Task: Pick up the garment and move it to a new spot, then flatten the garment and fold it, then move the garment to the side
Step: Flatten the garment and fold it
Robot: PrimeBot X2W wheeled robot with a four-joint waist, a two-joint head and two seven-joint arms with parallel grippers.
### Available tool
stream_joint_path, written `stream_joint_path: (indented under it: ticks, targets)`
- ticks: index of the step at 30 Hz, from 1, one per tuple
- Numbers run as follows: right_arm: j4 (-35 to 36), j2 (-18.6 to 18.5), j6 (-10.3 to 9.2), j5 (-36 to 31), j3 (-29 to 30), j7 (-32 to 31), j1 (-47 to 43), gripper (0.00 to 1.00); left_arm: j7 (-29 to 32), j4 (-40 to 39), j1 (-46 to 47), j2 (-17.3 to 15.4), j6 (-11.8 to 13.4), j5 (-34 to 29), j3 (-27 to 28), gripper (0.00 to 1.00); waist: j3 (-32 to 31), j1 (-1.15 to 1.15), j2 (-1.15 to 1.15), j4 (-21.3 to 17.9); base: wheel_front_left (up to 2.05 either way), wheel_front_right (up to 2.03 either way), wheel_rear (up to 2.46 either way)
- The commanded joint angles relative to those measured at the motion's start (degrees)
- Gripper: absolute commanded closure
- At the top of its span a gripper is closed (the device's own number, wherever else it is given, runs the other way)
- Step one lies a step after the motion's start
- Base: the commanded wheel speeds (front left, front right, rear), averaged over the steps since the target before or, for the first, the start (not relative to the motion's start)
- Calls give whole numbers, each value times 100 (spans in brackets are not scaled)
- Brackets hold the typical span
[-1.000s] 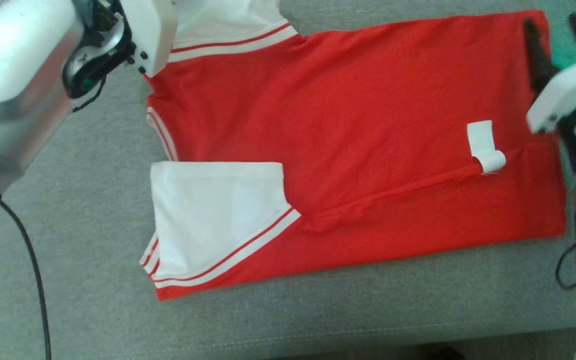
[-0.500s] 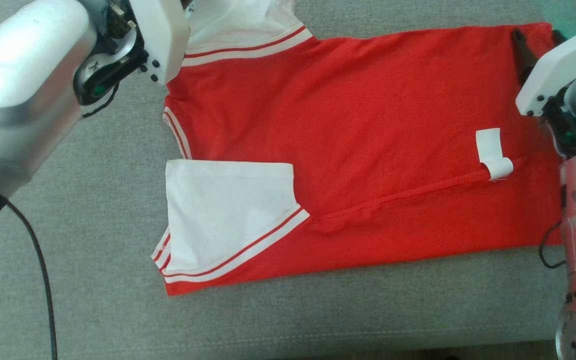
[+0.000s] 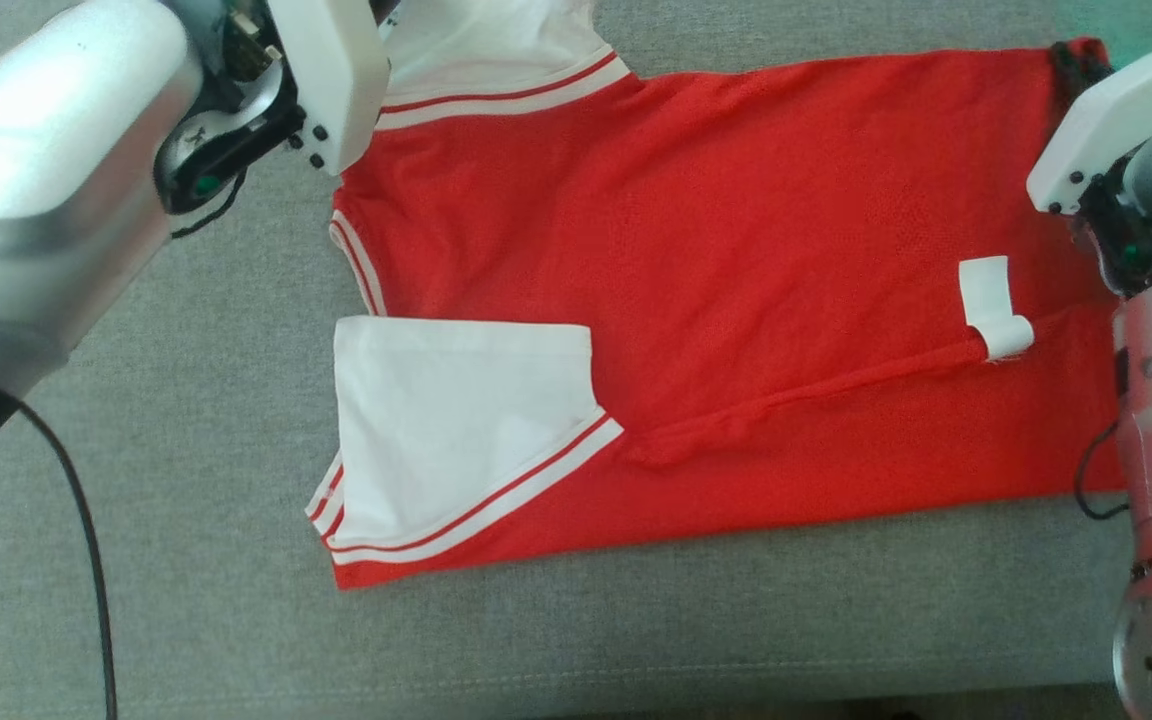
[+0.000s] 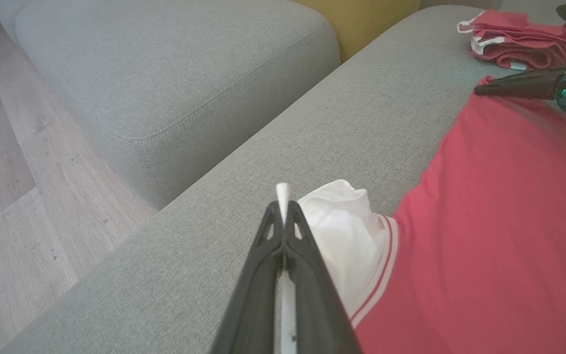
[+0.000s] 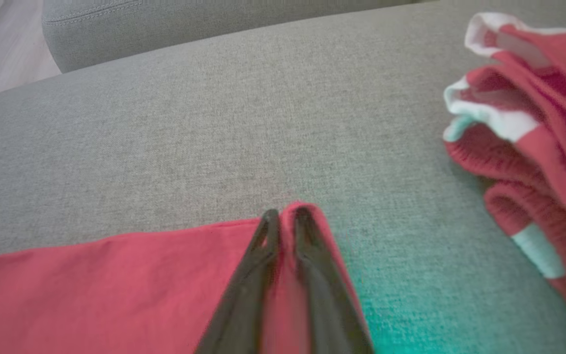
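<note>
Both grippers pinch the red garment (image 3: 696,280), which lies flat on the grey sofa (image 3: 186,560) seat.
Collar end lies toward the robot's left and hem toward its right, with the near sleeve (image 3: 456,430) folded in over the red body and a white label (image 3: 991,305) near the hem. The left gripper (image 4: 283,216) has its fingers together, clamped on the far sleeve (image 4: 347,231) – a sliver of white cloth shows at the tips. The right gripper (image 5: 283,219) has its fingers nearly together, clamped on the far hem corner – red cloth is bunched between them. A pile of red-and-white clothes (image 5: 533,123) sits on the sofa near that corner, not touching it. Wood floor (image 4: 13,196) shows past the sofa.
</note>
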State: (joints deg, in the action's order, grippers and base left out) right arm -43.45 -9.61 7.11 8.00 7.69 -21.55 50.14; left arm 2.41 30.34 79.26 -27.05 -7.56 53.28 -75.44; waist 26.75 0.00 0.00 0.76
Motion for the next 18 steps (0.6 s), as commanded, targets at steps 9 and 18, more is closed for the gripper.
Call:
stream_joint_path:
  ticks: [9, 18]
  targets:
    - [-2, -147, 37, 175, -57, 503, 535, 100, -833, 178, 594, -319, 8, -409, 213, 100, 48, 0, 0, -15, 0, 0, 0]
    - [10, -334, 37, 665, 73, 744, 834, 100, -1482, 588, 854, -219, 8, -212, 333, 100, -68, 0, 0, -22, 0, 0, 0]
